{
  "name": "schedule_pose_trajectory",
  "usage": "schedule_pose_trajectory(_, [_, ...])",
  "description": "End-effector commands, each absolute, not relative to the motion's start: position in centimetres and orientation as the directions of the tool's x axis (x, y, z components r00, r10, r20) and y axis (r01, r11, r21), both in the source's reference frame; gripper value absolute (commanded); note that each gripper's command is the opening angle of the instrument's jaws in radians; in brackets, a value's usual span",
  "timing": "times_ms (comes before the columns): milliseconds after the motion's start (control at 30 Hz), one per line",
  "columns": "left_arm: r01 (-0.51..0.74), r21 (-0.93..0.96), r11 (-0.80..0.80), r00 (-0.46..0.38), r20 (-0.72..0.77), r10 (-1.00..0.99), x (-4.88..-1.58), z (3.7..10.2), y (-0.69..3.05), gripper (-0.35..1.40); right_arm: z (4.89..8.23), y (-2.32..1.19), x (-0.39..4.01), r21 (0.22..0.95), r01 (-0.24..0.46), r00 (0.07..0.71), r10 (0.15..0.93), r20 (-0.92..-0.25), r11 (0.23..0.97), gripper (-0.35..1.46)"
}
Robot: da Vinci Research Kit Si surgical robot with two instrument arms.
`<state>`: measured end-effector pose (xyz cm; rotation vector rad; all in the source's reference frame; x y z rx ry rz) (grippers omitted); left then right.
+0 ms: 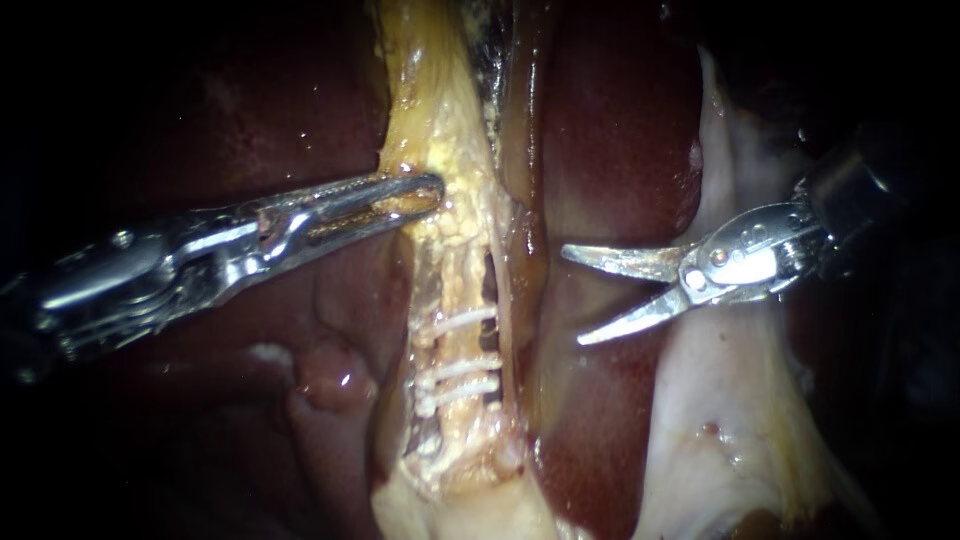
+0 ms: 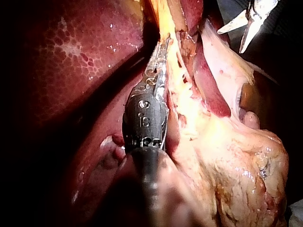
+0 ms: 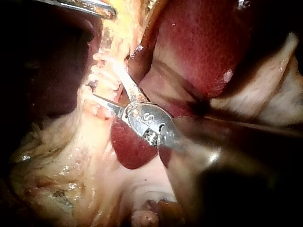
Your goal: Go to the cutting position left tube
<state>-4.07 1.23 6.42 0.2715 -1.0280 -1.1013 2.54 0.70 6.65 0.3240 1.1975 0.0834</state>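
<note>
— How is the tube (image 1: 455,290) seen?
— Yellow, upright at frame centre, crossed by white clips (image 1: 455,350). Tissue (image 1: 425,120) above is clamped by the left instrument (image 1: 425,192).
— The right instrument (image 1: 572,297)?
— Held at the right, blades spread, nothing gripped. The liver (image 2: 71,56) is shown mottled only in the wrist views.

The left instrument (image 1: 432,192) and right instrument (image 1: 572,297) are shiny metal. The liver (image 1: 600,130) is wet and glossy.
</note>
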Motion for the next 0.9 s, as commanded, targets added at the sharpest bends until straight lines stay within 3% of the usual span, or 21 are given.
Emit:
schedule_pose_trajectory(33, [0.605, 0.641, 0.473, 0.070, 0.549, -0.833, -4.07, 6.42, 1.23, -0.35, 6.65, 0.70, 2.54, 0.291, 0.108, 0.367, 0.234, -0.900, 0.951, 1.43])
schedule_pose_trajectory(167, [0.605, 0.641, 0.473, 0.070, 0.549, -0.833, -4.07, 6.41, 1.23, -0.35, 6.64, 0.69, 2.54, 0.295, 0.122, 0.362, 0.234, -0.902, 0.948, 1.43])
schedule_pose_trajectory(367, [0.604, 0.647, 0.465, 0.065, 0.541, -0.839, -3.91, 6.20, 1.38, -0.35, 6.68, 0.65, 2.63, 0.388, 0.142, 0.361, 0.317, -0.877, 0.911, 1.43])
schedule_pose_trajectory(467, [0.612, 0.651, 0.448, 0.029, 0.548, -0.836, -3.74, 6.02, 1.53, -0.35, 6.74, 0.59, 2.76, 0.471, 0.150, 0.401, 0.382, -0.833, 0.869, 1.43])
schedule_pose_trajectory(633, [0.621, 0.650, 0.438, -0.004, 0.562, -0.827, -3.47, 5.79, 1.67, -0.35, 6.91, 0.43, 3.03, 0.558, 0.203, 0.504, 0.402, -0.764, 0.805, 1.41])
schedule_pose_trajectory(900, [0.625, 0.643, 0.442, -0.010, 0.573, -0.819, -3.41, 5.68, 1.66, -0.35, 7.28, 0.27, 3.38, 0.668, 0.228, 0.545, 0.476, -0.690, 0.708, 1.38])
